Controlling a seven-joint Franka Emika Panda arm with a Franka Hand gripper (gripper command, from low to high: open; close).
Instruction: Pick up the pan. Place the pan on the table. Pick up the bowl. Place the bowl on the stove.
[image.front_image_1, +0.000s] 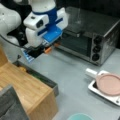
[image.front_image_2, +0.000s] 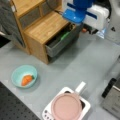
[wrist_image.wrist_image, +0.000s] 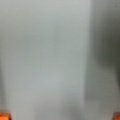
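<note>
The dusty-pink pan (image.front_image_1: 110, 83) (image.front_image_2: 67, 107) lies on the white-rimmed stove (image.front_image_1: 93, 88) (image.front_image_2: 47, 113), its white handle pointing toward the toaster oven side. The teal bowl (image.front_image_2: 24, 75) stands on the grey table (image.front_image_2: 87, 60) at a front view's left with an orange carrot inside; only its rim (image.front_image_1: 80, 117) shows at a front view's bottom. My gripper (image.front_image_1: 51, 48) (image.front_image_2: 85, 30) hangs high over the table, far from pan and bowl. In the wrist view the gripper (wrist_image.wrist_image: 60, 116) is open, with orange fingertips (wrist_image.wrist_image: 5, 115) at both bottom corners and only bare table (wrist_image.wrist_image: 50, 55) between them.
A steel toaster oven (image.front_image_1: 87, 37) (image.front_image_2: 112, 97) with black knobs stands behind the stove. A wooden block (image.front_image_1: 27, 87) (image.front_image_2: 42, 27) has a grey drawer (image.front_image_1: 43, 78) (image.front_image_2: 62, 40) pulled open with items inside, just below the gripper.
</note>
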